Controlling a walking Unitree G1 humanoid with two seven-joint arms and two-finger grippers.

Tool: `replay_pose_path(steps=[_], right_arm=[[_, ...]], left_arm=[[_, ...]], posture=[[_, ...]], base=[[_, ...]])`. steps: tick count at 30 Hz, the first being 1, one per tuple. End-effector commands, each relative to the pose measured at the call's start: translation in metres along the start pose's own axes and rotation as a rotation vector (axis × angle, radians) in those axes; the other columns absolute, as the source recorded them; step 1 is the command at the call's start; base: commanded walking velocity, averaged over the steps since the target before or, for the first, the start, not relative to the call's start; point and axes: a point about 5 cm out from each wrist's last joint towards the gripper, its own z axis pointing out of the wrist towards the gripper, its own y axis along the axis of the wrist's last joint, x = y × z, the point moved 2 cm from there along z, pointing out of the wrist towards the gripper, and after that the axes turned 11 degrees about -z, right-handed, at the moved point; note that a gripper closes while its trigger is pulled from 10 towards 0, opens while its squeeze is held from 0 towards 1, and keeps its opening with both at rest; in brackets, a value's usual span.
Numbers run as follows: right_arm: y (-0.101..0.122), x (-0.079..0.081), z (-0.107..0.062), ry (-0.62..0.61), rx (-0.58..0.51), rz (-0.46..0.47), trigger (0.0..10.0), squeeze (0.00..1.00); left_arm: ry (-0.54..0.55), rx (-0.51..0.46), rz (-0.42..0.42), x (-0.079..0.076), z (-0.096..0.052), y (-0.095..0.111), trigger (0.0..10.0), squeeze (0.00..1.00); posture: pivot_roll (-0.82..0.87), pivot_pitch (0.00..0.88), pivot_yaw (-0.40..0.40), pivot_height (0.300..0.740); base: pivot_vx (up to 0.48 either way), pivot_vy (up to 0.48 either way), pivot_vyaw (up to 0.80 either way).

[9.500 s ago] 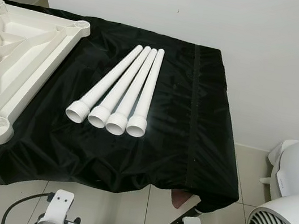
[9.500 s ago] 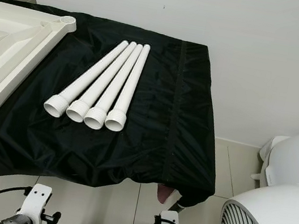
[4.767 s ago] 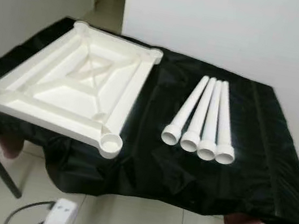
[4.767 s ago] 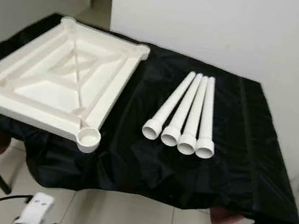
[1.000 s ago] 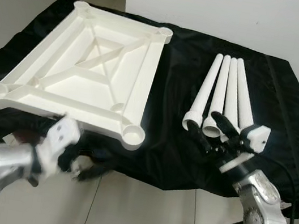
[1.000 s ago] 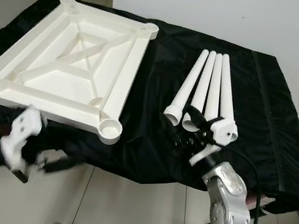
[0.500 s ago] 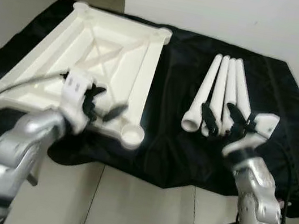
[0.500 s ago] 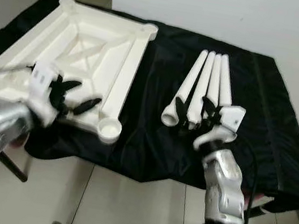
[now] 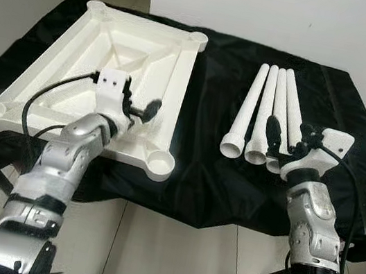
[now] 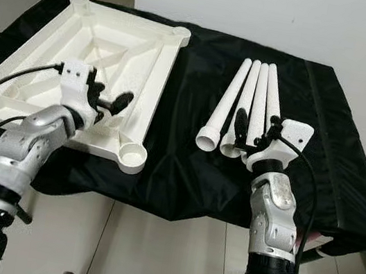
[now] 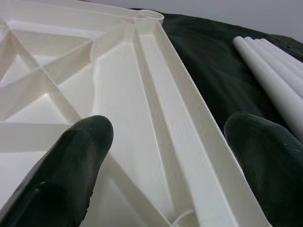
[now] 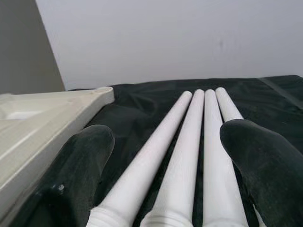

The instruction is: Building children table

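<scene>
- Your tabletop (image 9: 104, 60) lies upside down on the black-draped counter (image 9: 199, 168), ribs and corner sockets facing up. That is the way it must lie, I judge, for the legs to go into those sockets from above.
- The near right socket (image 9: 161, 164) sits at the counter's front edge, the handiest one to fill first.
- The four legs (image 9: 268, 116) lie side by side, touching, just right of the tabletop. Their wide collared ends point toward you, so a claw meets the thick end first.
- Your left claw (image 9: 139, 107) hangs over the tabletop's right rail with fingers spread. The left wrist view shows the rail running between the two pads (image 11: 71, 161), so it looks set to steady the tabletop rather than lift it.
- Your right claw (image 10: 253, 136) is over the collared ends of the legs, fingers parted and holding nothing. In the right wrist view the legs pass between its pads (image 12: 83, 163), which suggests it is lined up to take one.
- Mind that the legs touch each other: closing on one may roll its neighbours, so I'd pick an outer leg.
</scene>
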Motion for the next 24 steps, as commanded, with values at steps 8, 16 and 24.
replay_pose_path(steps=[8, 16, 24], right_arm=[[-0.014, -0.005, 0.002, -0.075, 0.035, -0.018, 10.0, 0.00], [-0.002, 0.000, 0.003, -0.065, -0.047, -0.079, 10.0, 0.00], [-0.001, 0.003, 0.002, -0.073, -0.093, -0.102, 10.0, 0.00]], left_arm=[[0.054, -0.081, -0.068, -0.004, 0.010, 0.004, 10.0, 0.00], [0.070, -0.119, 0.027, -0.013, 0.011, 0.007, 10.0, 0.00], [0.049, -0.194, 0.070, -0.018, 0.011, 0.009, 10.0, 0.00]], posture=[[0.01, 0.091, -0.012, 0.740], [0.02, 0.048, 0.065, 0.740], [0.02, 0.008, 0.012, 0.740]], base=[[0.000, 0.000, 0.00], [0.000, 0.000, 0.00], [0.000, 0.000, 0.00]])
